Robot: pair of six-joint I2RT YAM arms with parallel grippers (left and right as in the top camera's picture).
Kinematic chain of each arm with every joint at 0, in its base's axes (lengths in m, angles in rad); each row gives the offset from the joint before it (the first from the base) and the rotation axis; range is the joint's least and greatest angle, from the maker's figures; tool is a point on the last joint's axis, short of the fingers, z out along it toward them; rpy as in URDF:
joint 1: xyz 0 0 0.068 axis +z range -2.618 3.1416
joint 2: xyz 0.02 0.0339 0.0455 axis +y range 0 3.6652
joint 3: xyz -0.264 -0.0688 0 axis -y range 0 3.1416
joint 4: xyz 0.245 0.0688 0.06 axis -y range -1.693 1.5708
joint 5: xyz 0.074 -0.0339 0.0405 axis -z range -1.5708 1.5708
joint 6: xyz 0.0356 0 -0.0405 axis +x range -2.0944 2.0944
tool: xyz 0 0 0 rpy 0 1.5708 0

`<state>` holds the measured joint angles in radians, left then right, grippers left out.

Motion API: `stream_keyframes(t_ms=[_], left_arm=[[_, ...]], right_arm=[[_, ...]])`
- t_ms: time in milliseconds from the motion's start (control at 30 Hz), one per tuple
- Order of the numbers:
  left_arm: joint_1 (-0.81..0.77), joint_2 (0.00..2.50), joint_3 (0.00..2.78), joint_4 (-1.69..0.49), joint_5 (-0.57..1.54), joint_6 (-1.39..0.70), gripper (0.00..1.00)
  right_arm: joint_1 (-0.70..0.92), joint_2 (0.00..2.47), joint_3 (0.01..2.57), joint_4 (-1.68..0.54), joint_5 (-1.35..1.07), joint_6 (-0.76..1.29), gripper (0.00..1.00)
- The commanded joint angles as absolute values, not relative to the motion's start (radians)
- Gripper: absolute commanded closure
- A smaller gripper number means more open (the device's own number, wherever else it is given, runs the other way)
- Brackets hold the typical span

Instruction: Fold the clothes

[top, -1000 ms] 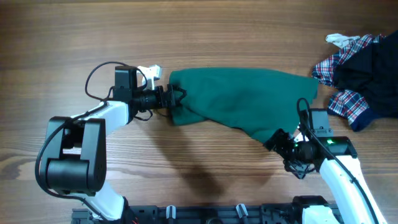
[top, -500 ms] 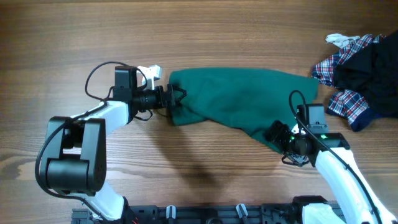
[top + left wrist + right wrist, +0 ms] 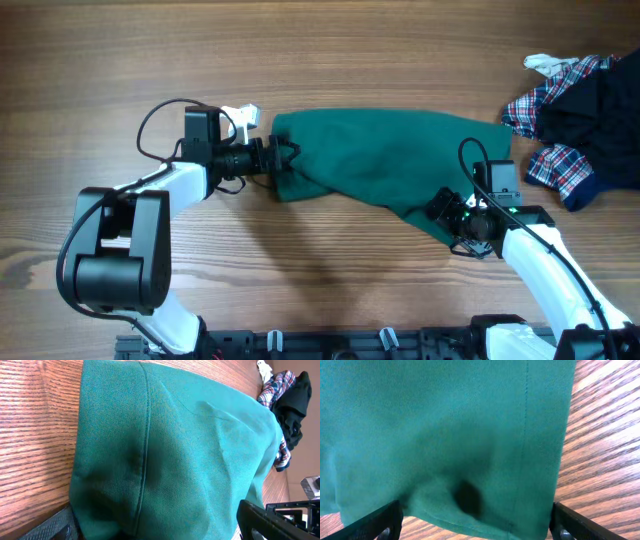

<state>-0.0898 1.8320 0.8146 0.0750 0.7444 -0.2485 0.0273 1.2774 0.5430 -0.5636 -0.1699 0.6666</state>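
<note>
Green cloth (image 3: 385, 160) lies spread across the wooden table (image 3: 320, 60), its long axis running left to right between both arms. The left claw (image 3: 275, 160) is open at the cloth's left end, arm stretched low. The right claw (image 3: 447, 212) is open over the lower right corner, forearm angled in from below. Other clothes (image 3: 575, 120) wait far right.

Wood-grain bench (image 3: 350, 290): green garment (image 3: 385, 160) lies at centre, heap of plaid and dark clothes (image 3: 580, 110) at 2 o'clock.
</note>
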Motion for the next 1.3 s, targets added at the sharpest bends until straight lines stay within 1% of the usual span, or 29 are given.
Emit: stream_keyframes(t_ms=[0,300,333,433,567,600,633,667,700,733,767,867,900,1000,1067,1167,1200,1267], left_arm=[[-0.093,1.848,0.818,0.07,0.712,-0.254,0.0],[-0.093,1.848,0.818,0.07,0.712,-0.254,0.0],[-0.093,1.848,0.818,0.07,0.712,-0.254,0.0],[-0.093,1.848,0.818,0.07,0.712,-0.254,0.0],[-0.093,1.848,0.818,0.059,0.712,-0.254,0.0],[-0.093,1.848,0.818,0.057,0.712,-0.254,0.0],[-0.093,1.848,0.818,0.057,0.712,-0.254,0.0],[-0.093,1.848,0.818,0.057,0.712,-0.254,0.0],[-0.093,1.848,0.818,0.056,0.712,-0.254,0.0],[-0.093,1.848,0.818,0.056,0.712,-0.254,0.0],[-0.093,1.848,0.818,0.055,0.712,-0.254,0.0],[-0.093,1.848,0.818,0.055,0.713,-0.254,0.0],[-0.093,1.848,0.818,0.056,0.713,-0.254,0.04],[-0.093,1.848,0.818,0.056,0.713,-0.254,0.11],[-0.093,1.848,0.818,0.056,0.713,-0.254,0.03],[-0.093,1.848,0.818,0.039,0.713,-0.256,0.08],[-0.093,1.848,0.818,0.017,0.713,-0.274,0.11],[-0.093,1.848,0.818,-0.024,0.713,-0.278,0.1]], right_arm=[[0.025,1.287,0.541,-0.569,-0.199,0.647,0.07],[0.025,1.287,0.499,-0.531,-0.249,0.631,0.07],[0.025,1.287,0.487,-0.523,-0.25,0.632,0.09],[0.025,1.287,0.482,-0.516,-0.272,0.638,0.25],[0.025,1.287,0.482,-0.538,-0.271,0.693,0.53],[0.025,1.287,0.482,-0.54,-0.27,0.707,0.59],[0.025,1.287,0.482,-0.54,-0.27,0.71,0.71],[0.025,1.287,0.482,-0.54,-0.267,0.71,0.78],[0.025,1.287,0.482,-0.54,-0.267,0.71,0.84],[0.025,1.286,0.482,-0.54,-0.267,0.71,0.92],[0.025,1.286,0.482,-0.54,-0.267,0.71,0.96],[0.025,1.286,0.482,-0.541,-0.266,0.71,0.96],[0.025,1.286,0.482,-0.542,-0.262,0.71,0.96],[0.025,1.286,0.482,-0.542,-0.262,0.71,0.96],[0.025,1.286,0.482,-0.542,-0.263,0.709,0.96],[0.025,1.286,0.482,-0.543,-0.263,0.709,0.96],[0.025,1.286,0.482,-0.543,-0.263,0.709,0.96],[0.025,1.286,0.482,-0.543,-0.263,0.709,0.96]])
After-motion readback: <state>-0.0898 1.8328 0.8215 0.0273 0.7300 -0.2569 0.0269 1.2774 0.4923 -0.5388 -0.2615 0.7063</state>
